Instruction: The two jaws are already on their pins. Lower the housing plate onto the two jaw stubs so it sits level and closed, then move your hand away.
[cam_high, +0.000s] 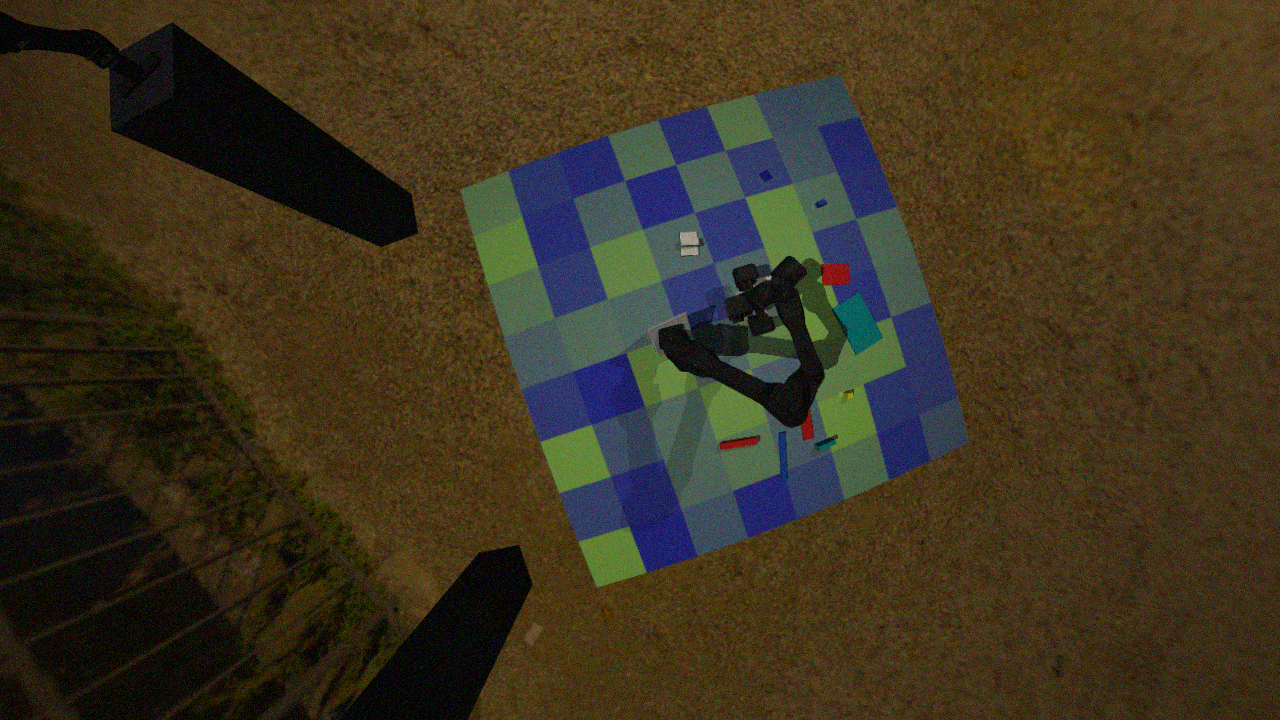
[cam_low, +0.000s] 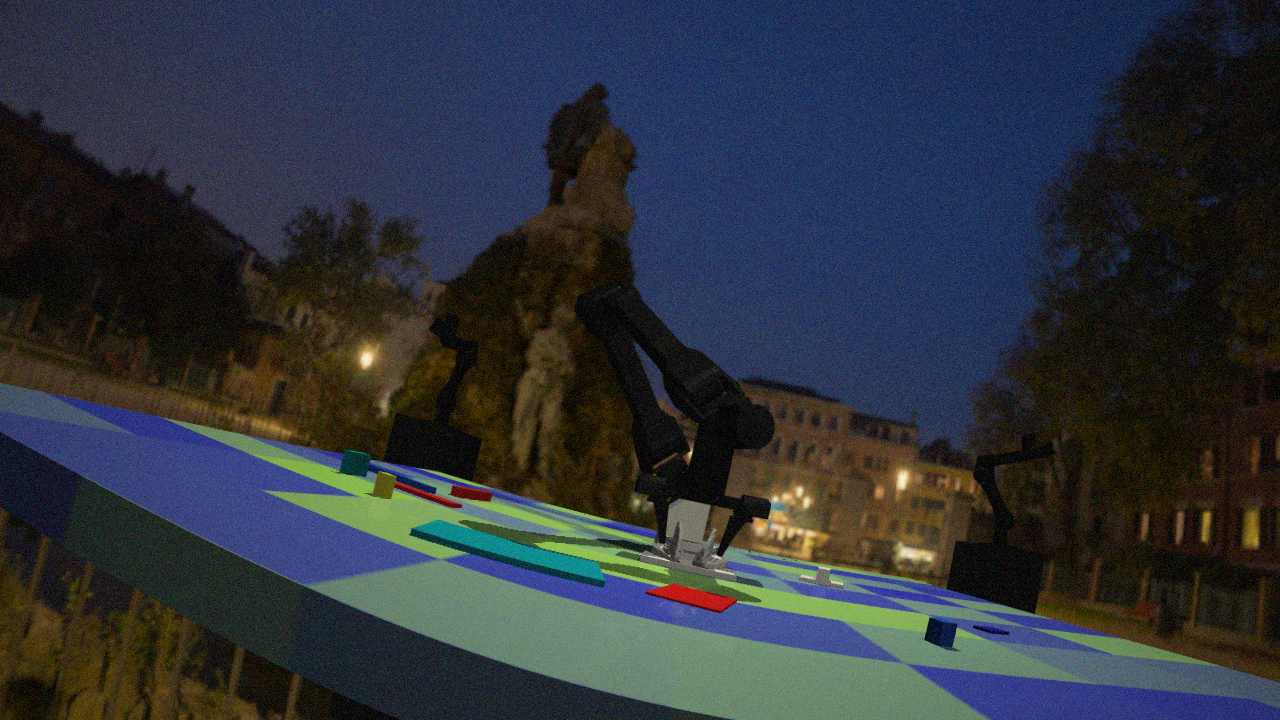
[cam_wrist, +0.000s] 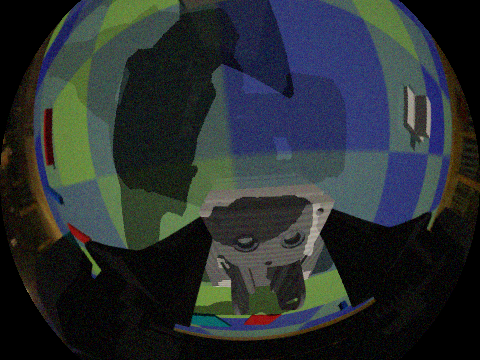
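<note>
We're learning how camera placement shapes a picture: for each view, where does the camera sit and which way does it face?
Top: high overhead, facing down; arm and gripper show.
Exterior: low beside the table, facing across it; arm and gripper show.
Wrist: on the arm, facing the housing plate; gripper fingers show.
Exterior and wrist share the plate.

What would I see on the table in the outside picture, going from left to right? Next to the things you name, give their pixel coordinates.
Teal block (cam_low: 355, 462), yellow block (cam_low: 384, 485), teal slab (cam_low: 506, 552), red square (cam_low: 691, 597), small blue block (cam_low: 940, 633), dark blue tile (cam_low: 991, 629).
</note>
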